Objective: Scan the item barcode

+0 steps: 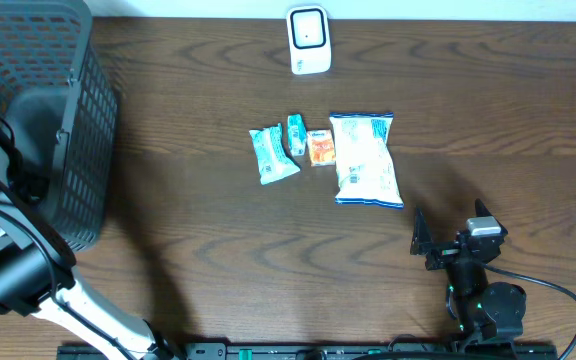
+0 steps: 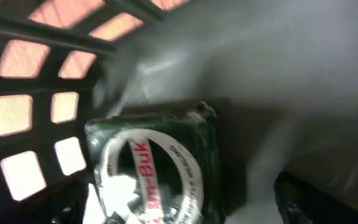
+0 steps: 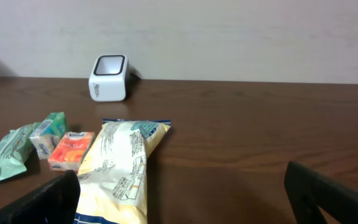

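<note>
A black basket [image 1: 88, 130] sits at the 9 o'clock edge of the worktop [image 1: 218, 260], with the left arm [image 1: 13, 270] reaching down into it. In it lies a dark green packet [image 2: 160, 168], flat on the floor right by the lattice wall, printed face up. Its white ring and red lettering run along its length, and its near end is cut off from view. The left jaws are released, the fingers [image 2: 316, 193] spread to either side of the packet, with a gap on the right side.

The rest of the goods lie mid-worktop in a row. A big bag [image 1: 366, 158] has its long axis running 12 to 6, one short end toward the white scanner [image 1: 308, 40] at 12 o'clock. At its 9 o'clock side is a small orange box [image 1: 320, 147], then a small teal packet [image 1: 296, 133], then a larger teal packet [image 1: 271, 155] lying roughly 12 to 6, slightly tilted. The scanner's dark-rimmed window faces up.

The right jaws hang released at 5 o'clock, fingers [image 3: 328, 193] wide apart, grasping nothing and aimed toward the bag and scanner.
</note>
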### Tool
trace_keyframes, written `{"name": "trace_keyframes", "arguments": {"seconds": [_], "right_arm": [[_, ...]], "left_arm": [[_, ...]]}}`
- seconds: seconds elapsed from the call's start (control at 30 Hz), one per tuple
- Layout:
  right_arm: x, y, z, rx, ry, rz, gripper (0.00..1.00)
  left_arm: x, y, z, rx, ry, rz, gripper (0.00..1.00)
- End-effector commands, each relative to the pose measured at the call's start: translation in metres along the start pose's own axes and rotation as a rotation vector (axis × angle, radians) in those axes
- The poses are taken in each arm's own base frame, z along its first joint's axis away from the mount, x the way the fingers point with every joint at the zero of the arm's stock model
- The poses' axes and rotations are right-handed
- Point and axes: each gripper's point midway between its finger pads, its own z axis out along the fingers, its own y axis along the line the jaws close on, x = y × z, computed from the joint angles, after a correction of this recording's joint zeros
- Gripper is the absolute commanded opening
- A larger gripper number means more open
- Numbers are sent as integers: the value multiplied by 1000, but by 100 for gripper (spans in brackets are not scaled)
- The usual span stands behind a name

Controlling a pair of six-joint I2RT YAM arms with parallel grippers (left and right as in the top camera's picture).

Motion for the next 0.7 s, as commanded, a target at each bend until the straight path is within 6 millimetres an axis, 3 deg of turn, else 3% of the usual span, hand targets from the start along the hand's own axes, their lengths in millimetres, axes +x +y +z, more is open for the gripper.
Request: {"name": "trace_keyframes", "arguments": {"seconds": [0.0, 0.37, 0.43, 0.67], "right_arm": [[1, 1, 0, -6, 0, 6, 99], [1, 1, 0, -6, 0, 6, 99], [1, 1, 0, -6, 0, 6, 99], [1, 1, 0, -6, 0, 6, 99]], "left_arm": [[6, 3, 15, -42, 31, 6, 100], [26, -19, 32, 42, 137, 27, 95], [29, -21, 32, 52, 150, 31, 90], [23, -18, 19, 73, 124, 166, 90]]}}
